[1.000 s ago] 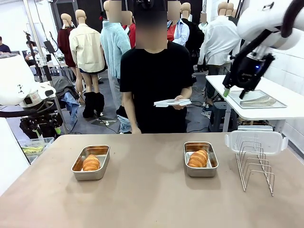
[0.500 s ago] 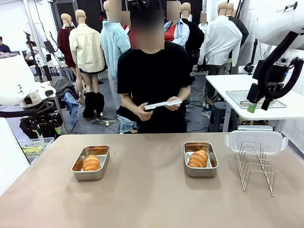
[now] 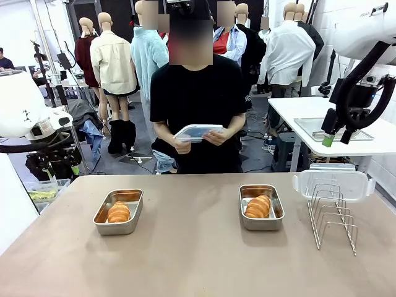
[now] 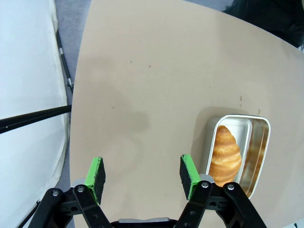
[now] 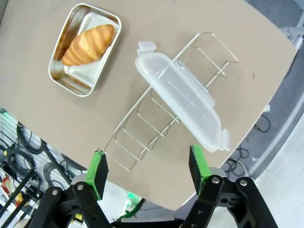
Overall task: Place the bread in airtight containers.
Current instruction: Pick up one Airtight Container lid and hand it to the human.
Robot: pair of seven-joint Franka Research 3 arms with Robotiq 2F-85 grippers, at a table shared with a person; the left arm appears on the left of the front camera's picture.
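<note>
The right tool has moved aside, wide open and empty; the left tool hangs open and empty too. Below them each croissant lies in its tin. The person now holds a lid flat, so I judge only lidding remains.

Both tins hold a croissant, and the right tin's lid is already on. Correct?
Only the lid part is wrong: the right tin is open in the front view. A clear lid rests on the wire rack beside it.

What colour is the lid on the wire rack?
The lid is translucent white; the right wrist view shows it best.
</note>
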